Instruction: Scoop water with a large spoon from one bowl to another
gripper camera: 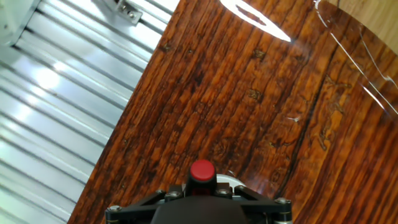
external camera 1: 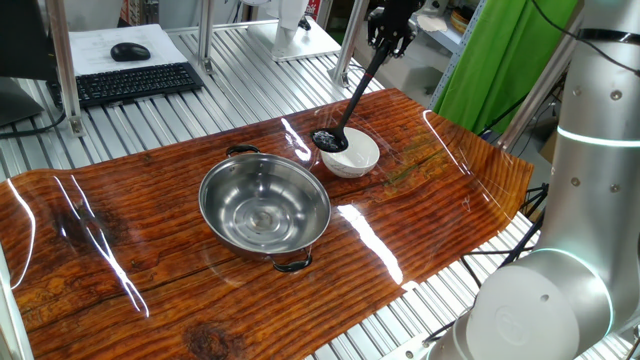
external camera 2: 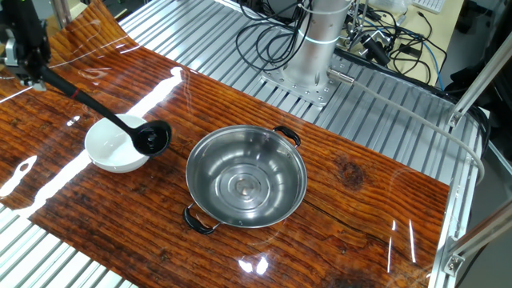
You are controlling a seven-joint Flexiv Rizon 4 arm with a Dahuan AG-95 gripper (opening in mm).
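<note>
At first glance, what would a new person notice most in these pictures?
The big steel bowl shines in the middle of the wooden table. Beside it sits a small white bowl, with the black ladle tilted at its rim, its handle held high by the gripper.

The desk (external camera 1: 420,215) shows a glossy wood-grain sheet, streaked with white light glare, lying over ribbed metal slats. Far back in one fixed view sit a black keyboard (external camera 1: 135,82) and a black mouse (external camera 1: 130,52), just beside each other. A green cloth (external camera 1: 505,60) hangs at right. Tangled black cables (external camera 2: 272,36) pile up in the other fixed view.
</note>
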